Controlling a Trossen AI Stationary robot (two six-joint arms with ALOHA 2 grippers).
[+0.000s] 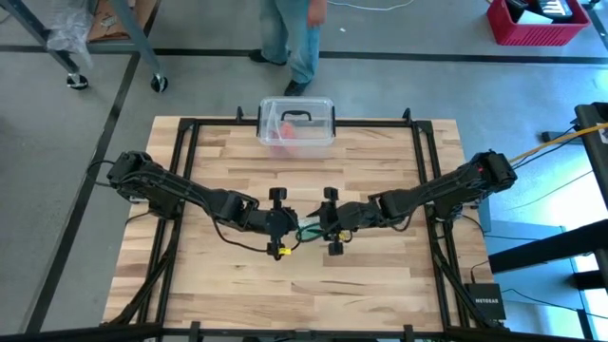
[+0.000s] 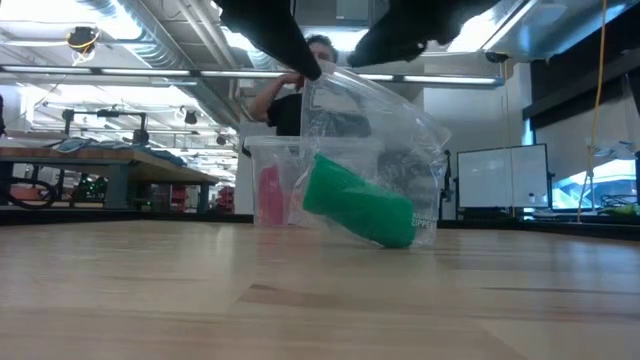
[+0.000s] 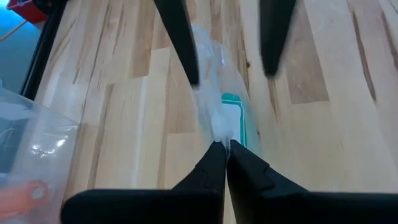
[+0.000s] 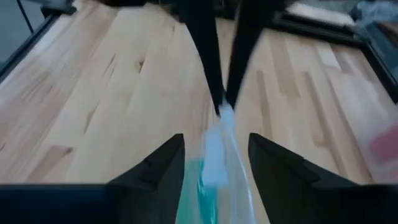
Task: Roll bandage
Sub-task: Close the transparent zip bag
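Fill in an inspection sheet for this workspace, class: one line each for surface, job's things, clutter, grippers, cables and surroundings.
Surface: wooden table, bare around the middle.
Job's things: green bandage rolled up inside a clear plastic wrapper, hanging tilted with its low end near the tabletop.
Clutter: clear plastic box with black handle at the far edge, pink and orange items inside.
Grippers: left gripper shut on the wrapper's edge; right gripper open, fingers either side of the wrapper.
Cables: yellow cable and dark leads off the table's right side.
Surroundings: a person standing beyond the far edge; red crate on the floor.
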